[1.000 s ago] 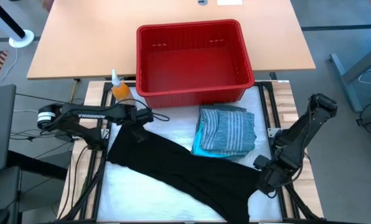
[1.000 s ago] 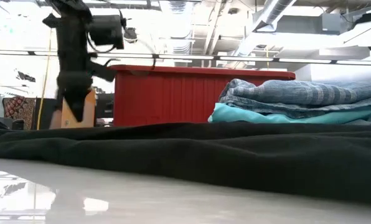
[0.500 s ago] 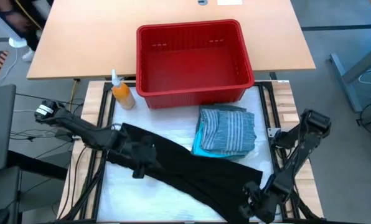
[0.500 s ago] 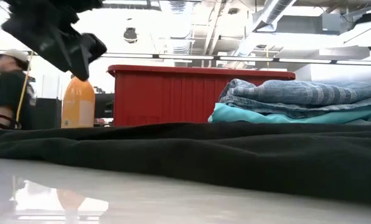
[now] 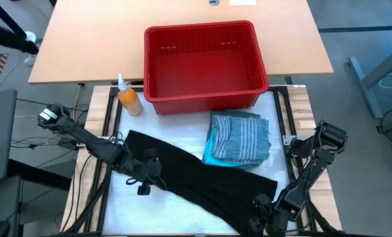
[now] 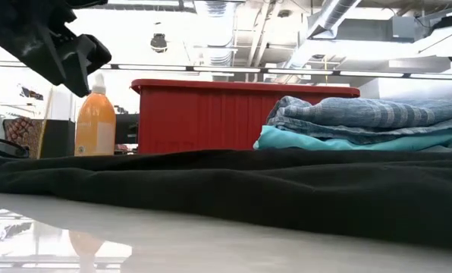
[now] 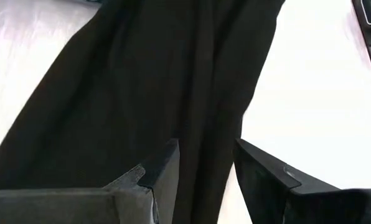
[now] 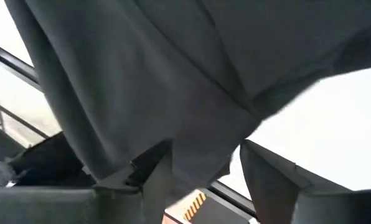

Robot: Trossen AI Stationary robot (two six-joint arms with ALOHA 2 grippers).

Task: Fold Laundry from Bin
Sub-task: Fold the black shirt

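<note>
Left tool (image 5: 145, 186): over the left end of the black garment (image 5: 202, 181), near its front edge. In the left wrist view the two fingers (image 7: 164, 171) stand apart above the dark cloth, with no fabric pinched between them.
Orange bottle (image 5: 127, 99): upright, white nozzle on top, just beside the bin's front left corner. In the low view it stands left of the bin's red wall.
Bin (image 5: 206, 99): red, slotted sides, thick rim, at the back of the work area, resting partly on the light wooden table (image 5: 84, 46). Nothing visible inside from above.
Black garment: spread flat in a diagonal band on the white work surface (image 5: 150, 210), from the left-centre down toward the front right. In the low view it fills the foreground as a low dark ridge.
Folded stack (image 5: 239, 138): blue-grey striped shirt on top, turquoise garment (image 5: 211, 148) showing under its left edge; placed just in front of the bin's right half, close to the black garment's upper edge.
Right tool (image 5: 262, 214): at the front right end of the black garment, low over the cloth. Right wrist view shows its fingers (image 8: 154, 171) apart with dark fabric lying between and beyond them; cannot tell whether the cloth is gripped.
</note>
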